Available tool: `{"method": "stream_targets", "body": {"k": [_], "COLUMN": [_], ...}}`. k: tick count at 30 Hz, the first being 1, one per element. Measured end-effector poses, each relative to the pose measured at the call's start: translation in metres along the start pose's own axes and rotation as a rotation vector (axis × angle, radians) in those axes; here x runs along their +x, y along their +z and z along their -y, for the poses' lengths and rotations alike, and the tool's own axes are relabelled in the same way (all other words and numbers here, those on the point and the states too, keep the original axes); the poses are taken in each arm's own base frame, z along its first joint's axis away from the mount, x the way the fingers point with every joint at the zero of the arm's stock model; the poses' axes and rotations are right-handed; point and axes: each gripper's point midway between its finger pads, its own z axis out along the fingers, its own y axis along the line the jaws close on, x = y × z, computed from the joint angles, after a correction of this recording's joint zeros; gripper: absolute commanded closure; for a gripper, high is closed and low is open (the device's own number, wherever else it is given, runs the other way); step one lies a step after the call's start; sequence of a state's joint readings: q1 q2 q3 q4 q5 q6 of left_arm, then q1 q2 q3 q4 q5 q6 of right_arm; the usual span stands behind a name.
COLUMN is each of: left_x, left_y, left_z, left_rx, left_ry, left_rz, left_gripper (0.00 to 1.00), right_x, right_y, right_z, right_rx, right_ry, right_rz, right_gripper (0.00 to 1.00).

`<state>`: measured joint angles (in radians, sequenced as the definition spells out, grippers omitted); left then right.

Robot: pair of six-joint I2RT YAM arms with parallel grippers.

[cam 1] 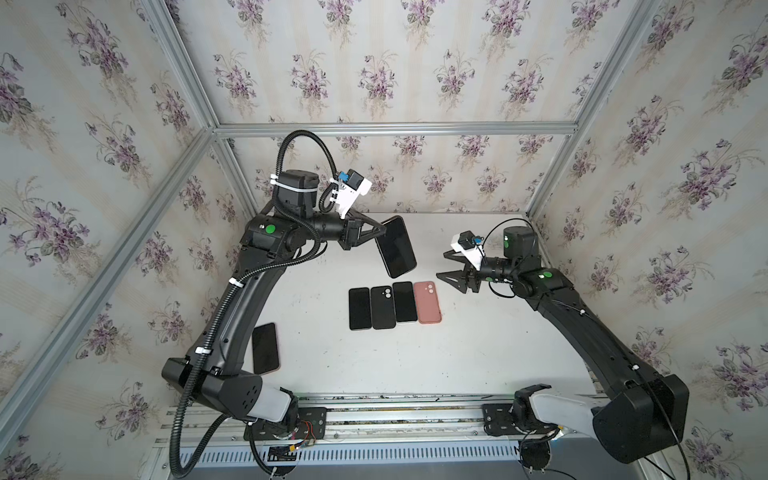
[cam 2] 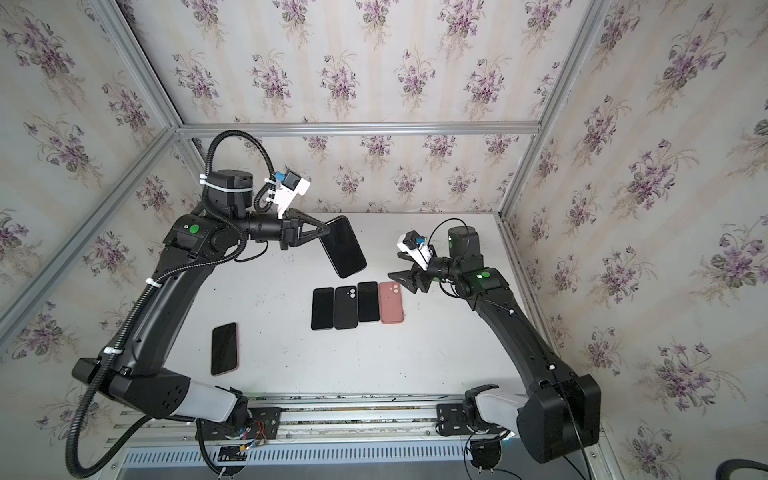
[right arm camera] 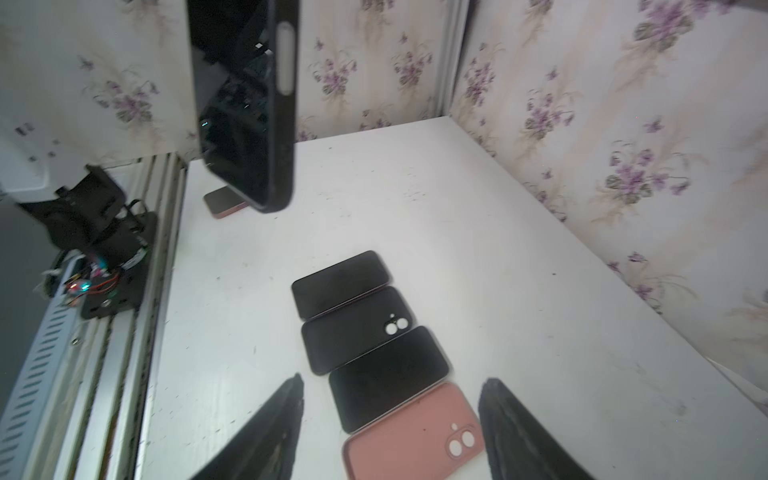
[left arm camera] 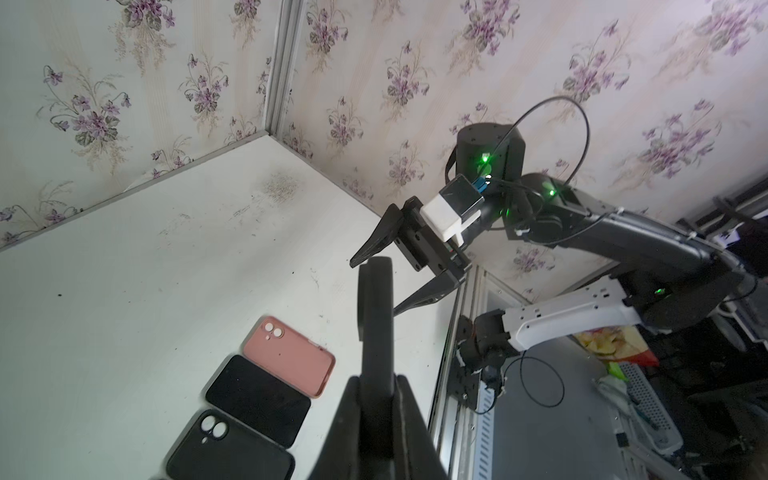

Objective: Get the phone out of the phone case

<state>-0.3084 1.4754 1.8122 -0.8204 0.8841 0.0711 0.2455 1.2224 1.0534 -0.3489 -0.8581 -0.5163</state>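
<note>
A phone in a black phone case (cam 1: pixel 397 247) (cam 2: pixel 345 247) hangs tilted above the table. My left gripper (cam 1: pixel 380 228) (cam 2: pixel 328 226) is shut on its upper end. The left wrist view shows the cased phone (left arm camera: pixel 376 316) edge-on between the shut jaws of the left gripper (left arm camera: pixel 376 386). My right gripper (cam 1: pixel 444 266) (cam 2: pixel 397 266) is open and empty, a short way to the right of the phone and apart from it. In the right wrist view the cased phone (right arm camera: pixel 245 104) hangs ahead, its dark screen and black rim showing, with the right gripper (right arm camera: pixel 392 380) spread wide.
On the white table (cam 1: pixel 478 340) lies a row: a dark phone (cam 1: pixel 359 308), an empty black case (cam 1: pixel 382 307), another dark phone (cam 1: pixel 404 302) and an empty pink case (cam 1: pixel 427 302). One more phone (cam 1: pixel 265 348) lies at the front left, beside the left arm.
</note>
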Motion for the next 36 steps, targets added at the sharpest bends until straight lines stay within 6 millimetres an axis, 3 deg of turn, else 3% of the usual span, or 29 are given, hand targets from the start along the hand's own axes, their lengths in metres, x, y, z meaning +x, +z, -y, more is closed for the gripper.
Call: {"method": "stream_targets", "body": {"k": [5,12,36], "left_x": [0.018,0.025,0.025], "left_y": [-0.002,-0.003,0.001], "left_z": [0.007,0.015,0.021], "left_rx": [-0.007,0.007,0.047], "left_ry": [0.07,0.135,0.163], "left_rz": [-0.065,-0.087,-0.094], "left_gripper": [1.0,1.0,1.0], "right_x": [-0.003,-0.003,-0.024], "right_y": [0.01,0.033,0.058], "right_z": [-0.021,-0.056,-0.065], "right_rx": [-0.102,-0.261,-0.356], "right_ry": [-0.009,-0.007,0.009], "right_rz": [0.019,0.019,0.054], "right_gripper": [0.33,0.43,0.65]}}
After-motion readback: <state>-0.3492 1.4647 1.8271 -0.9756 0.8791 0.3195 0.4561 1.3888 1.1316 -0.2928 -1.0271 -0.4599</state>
